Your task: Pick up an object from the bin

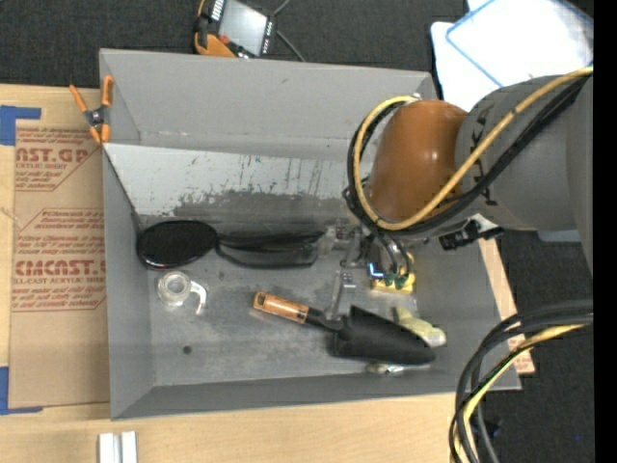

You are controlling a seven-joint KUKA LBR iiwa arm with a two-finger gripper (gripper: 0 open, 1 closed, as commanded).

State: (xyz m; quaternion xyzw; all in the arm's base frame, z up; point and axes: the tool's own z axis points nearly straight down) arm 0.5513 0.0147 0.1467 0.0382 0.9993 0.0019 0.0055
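Observation:
My gripper (344,280) hangs low in the right half of the bin, under the orange wrist cover. Its tip comes down just right of a copper-coloured cylinder (280,307) with a dark end, which lies on the floor. Directly below the gripper lies a black wedge-shaped thing (381,340), and a cream piece (421,329) rests at that wedge's right end. A small yellow and green thing (395,281) sits just right of the gripper. The handle of a black hairbrush (176,243) reaches toward the gripper from the left.
A small clear plastic thing (180,291) lies at the left, below the brush head. The arm and its yellow cables cover the bin's right back corner. Bare floor shows along the front left and under the back wall.

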